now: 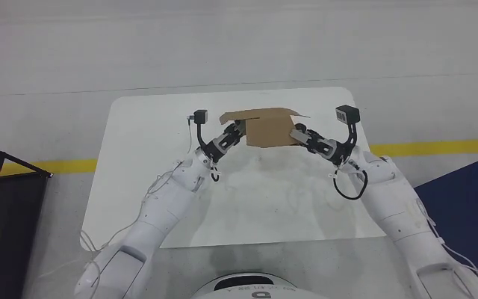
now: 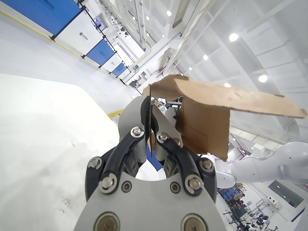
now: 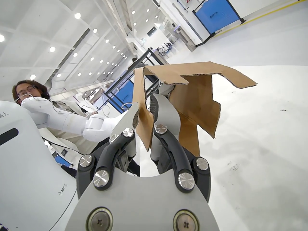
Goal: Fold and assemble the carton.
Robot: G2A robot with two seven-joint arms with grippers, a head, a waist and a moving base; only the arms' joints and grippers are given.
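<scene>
A brown cardboard carton (image 1: 267, 128) is held up above the far part of the white table (image 1: 149, 172), partly opened with loose flaps. My left gripper (image 1: 239, 133) is shut on its left side panel; in the left wrist view the thin cardboard edge runs between the pads of that gripper (image 2: 150, 118), and the carton (image 2: 204, 126) spreads out beyond. My right gripper (image 1: 297, 134) is closing on the right side flap. In the right wrist view, this gripper (image 3: 146, 111) has a folded flap between its fingers, and the carton (image 3: 192, 90) opens above it.
The table's far edge (image 1: 231, 97) lies just behind the carton. A dark frame (image 1: 19, 202) stands on the floor at the left. A yellow floor line (image 1: 433, 147) runs past both sides of the table.
</scene>
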